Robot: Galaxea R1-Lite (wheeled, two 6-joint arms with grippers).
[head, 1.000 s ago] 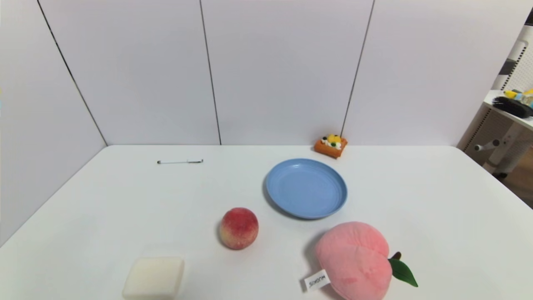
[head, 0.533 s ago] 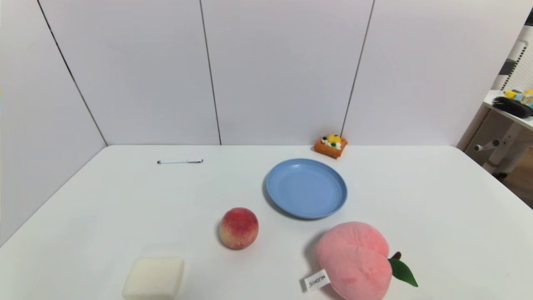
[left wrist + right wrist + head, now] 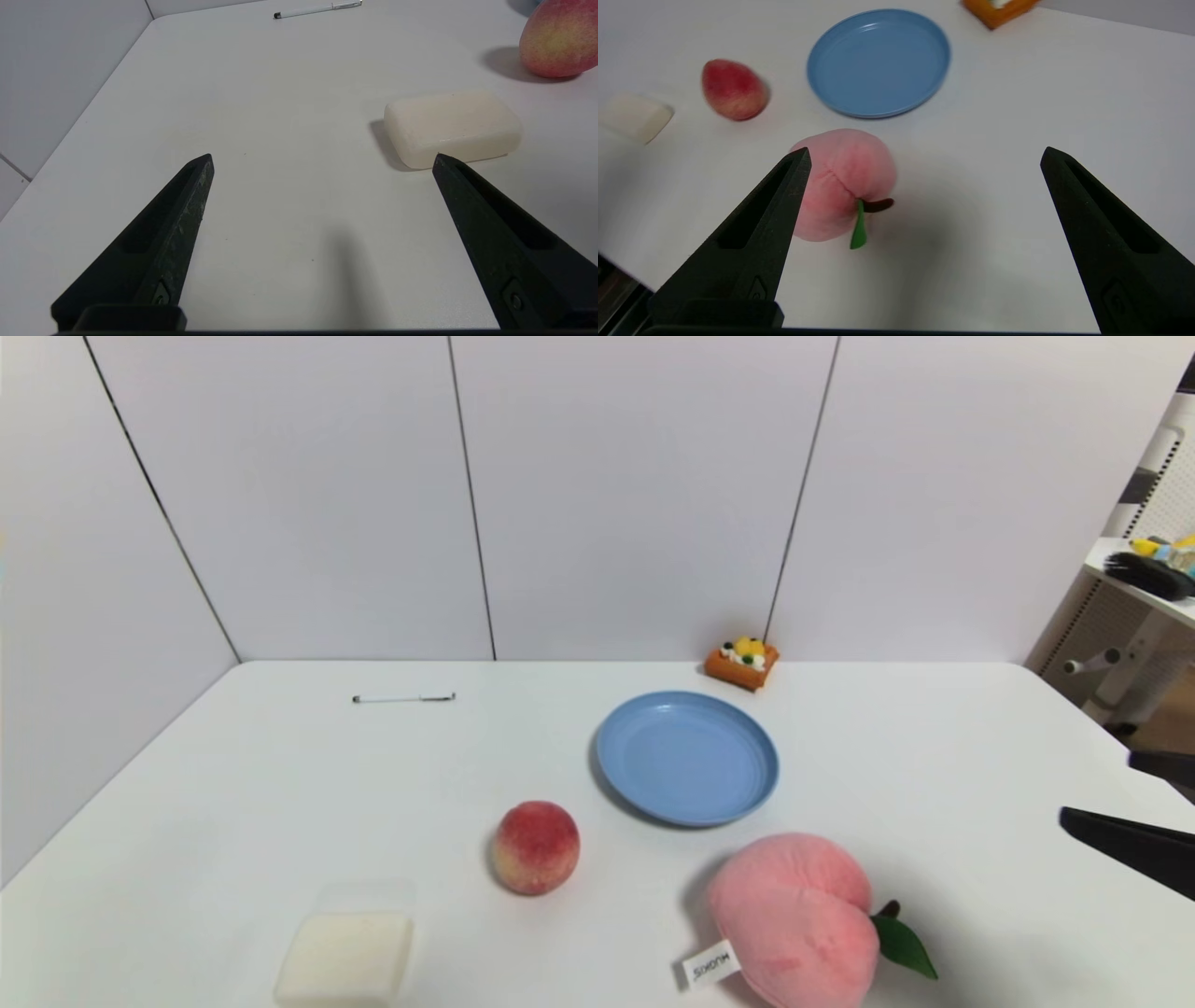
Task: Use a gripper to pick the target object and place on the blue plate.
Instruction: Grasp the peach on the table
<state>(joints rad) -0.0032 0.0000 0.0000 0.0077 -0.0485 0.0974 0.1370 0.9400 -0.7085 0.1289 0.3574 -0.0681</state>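
Observation:
The target object, a small red and yellow peach [image 3: 536,847], sits on the white table left of and nearer than the blue plate [image 3: 687,758], which is empty. My right gripper [image 3: 1095,786] reaches in from the table's right edge, open and holding nothing. In the right wrist view my right gripper [image 3: 925,150] looks across at the peach [image 3: 733,88] and the plate [image 3: 878,63], both well beyond it. My left gripper [image 3: 322,158] hovers open over the near left of the table, with the peach [image 3: 560,39] far off to one side.
A large pink plush peach [image 3: 794,919] with a green leaf and tag lies between my right gripper and the small peach. A white block [image 3: 345,957] rests near the front edge. A pen [image 3: 403,697] and an orange toy cake [image 3: 742,663] lie at the back.
My right gripper has come into the head view from the right edge. No object on the table has moved.

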